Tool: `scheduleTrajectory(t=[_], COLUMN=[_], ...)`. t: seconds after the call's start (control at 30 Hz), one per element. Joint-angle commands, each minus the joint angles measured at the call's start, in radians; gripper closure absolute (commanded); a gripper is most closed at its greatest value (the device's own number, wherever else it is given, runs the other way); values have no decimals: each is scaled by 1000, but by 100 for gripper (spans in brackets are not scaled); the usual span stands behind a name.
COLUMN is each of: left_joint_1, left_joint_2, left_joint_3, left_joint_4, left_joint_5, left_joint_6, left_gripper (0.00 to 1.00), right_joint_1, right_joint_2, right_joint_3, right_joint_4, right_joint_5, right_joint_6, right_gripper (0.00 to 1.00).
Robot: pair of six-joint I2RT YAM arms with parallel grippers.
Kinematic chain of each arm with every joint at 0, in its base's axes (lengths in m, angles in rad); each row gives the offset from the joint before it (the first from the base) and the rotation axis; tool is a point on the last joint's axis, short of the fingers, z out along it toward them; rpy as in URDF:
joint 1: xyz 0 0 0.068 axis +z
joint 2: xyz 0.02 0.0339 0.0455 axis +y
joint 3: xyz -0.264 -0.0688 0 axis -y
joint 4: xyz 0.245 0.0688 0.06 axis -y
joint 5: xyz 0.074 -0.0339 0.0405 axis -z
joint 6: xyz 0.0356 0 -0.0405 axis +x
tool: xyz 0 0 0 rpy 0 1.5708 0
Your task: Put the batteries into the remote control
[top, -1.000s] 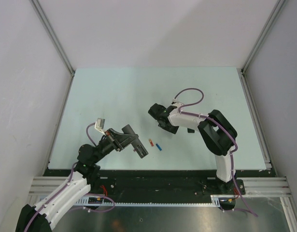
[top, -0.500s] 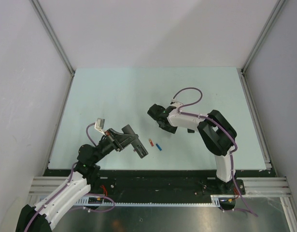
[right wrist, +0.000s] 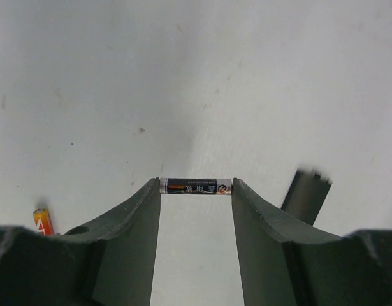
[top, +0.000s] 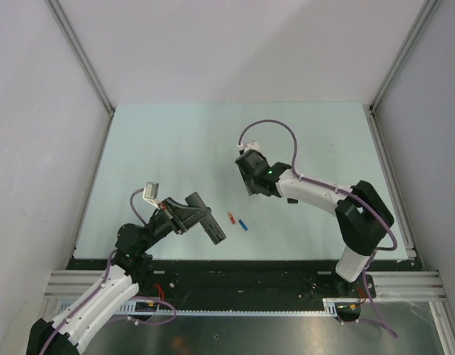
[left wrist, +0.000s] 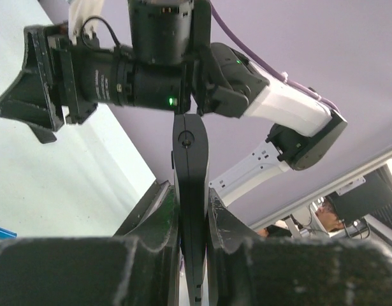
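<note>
The remote control [left wrist: 190, 153], a slim, long black plastic bar, is clamped between the two fingers of the left gripper [left wrist: 191, 204]. In the left wrist view its narrow body runs toward 12 o'clock out of the closed jaws. In the top view the remote control [top: 216, 232] projects from the left gripper [top: 201, 216] toward 4 o'clock, over the pale green table [top: 175, 148].

The dark battery [right wrist: 196, 186], a short cylinder with a printed label, spans the gap between the fingertips of the right gripper [right wrist: 196, 189]. One end meets each finger, so the jaws are closed on it end to end. It is held clear of the table.

Two more batteries lie loose on the table. The red-orange battery [top: 231, 217] is at 2 o'clock from the remote control's free end. The bright blue battery [top: 243, 224] is just beside it at 4 o'clock. The right gripper [top: 247, 186] stands at 1 o'clock from this pair, apart from the remote control.
</note>
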Motion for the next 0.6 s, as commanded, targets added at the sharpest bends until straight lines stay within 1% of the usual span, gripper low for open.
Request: scheduleTrajectory(t=[0.0,0.03,0.07,0.17,0.43,0.57], left_joint_1=[-10,-12,-15,-15,-18,-24], left_joint_2=[-42,-42,-43,-56,-66,-60], left_joint_3=[-136,-127,-124,-121,-121,-121], left_joint_4=[24,24,24,24,24,24], left_joint_5=[33,44,49,64,58,47], left_joint_6=[47,53,60,69,83,93], left_gripper=[100,100,100,100,100,100], right_joint_1=[-52,-46,-32,-1,42,46], right_joint_2=[-50,-44,-38,4,54,67], right_joint_3=[-42,-48,-54,-54,-66,-77], right_joint_4=[148,153,153,141,122,101], right_joint_5=[-277,-328,-342,-393,-428,-420], right_joint_6=[-405,-438,-491,-545,-564,-585], right_gripper=[60,60,60,62,63,59])
